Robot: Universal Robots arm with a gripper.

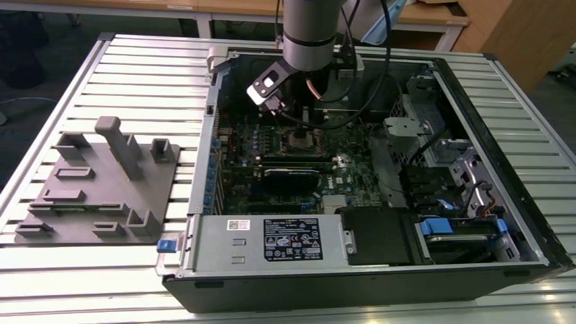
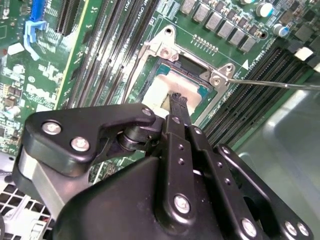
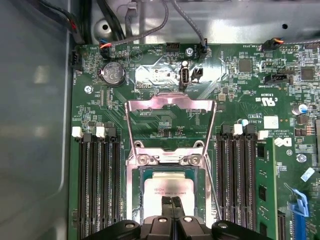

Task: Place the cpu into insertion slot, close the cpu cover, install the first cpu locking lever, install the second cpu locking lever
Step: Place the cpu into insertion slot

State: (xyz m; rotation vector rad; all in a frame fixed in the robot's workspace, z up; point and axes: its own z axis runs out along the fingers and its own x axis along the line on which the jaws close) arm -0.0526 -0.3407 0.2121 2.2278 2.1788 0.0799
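arm point(image 1: 308, 23): grey cylinder, black cables point(image 1: 388, 30) | fingers point(image 2: 176, 107): black, slim | linkage point(image 2: 100, 127): black, silver screws point(image 2: 181, 202)

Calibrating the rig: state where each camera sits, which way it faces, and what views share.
Exterior view: off the arm, looking down into the open black computer case; the grey arm shows.
First wrist view: on the arm, facing down at the green motherboard; black tool tips show.
Second wrist view: on the arm, looking obliquely along the tool; its black linkage shows.
Shared: both wrist views show the silver-grey square cpu under the tool.
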